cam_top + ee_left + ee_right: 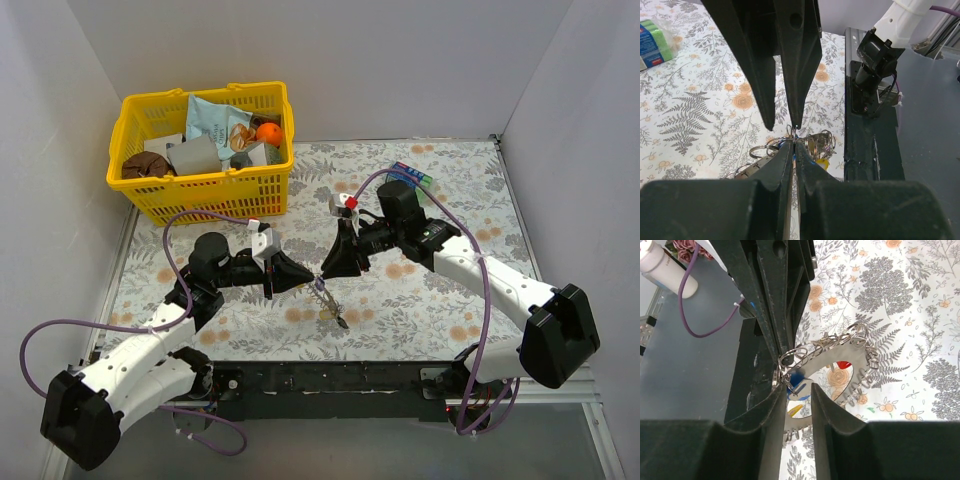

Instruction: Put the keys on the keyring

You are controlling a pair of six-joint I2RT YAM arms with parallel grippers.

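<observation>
Though print on the packet [655,42] blurs, left hand [794,142] pinches the keyring [862,352].

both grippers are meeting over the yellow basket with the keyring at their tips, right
Not over the yellow basket. The left gripper and right gripper meet over the floral table cover, in front of that basket, which stands at the back left. The keyring is at their tips, as you say. The top external view shows this.
</observation>
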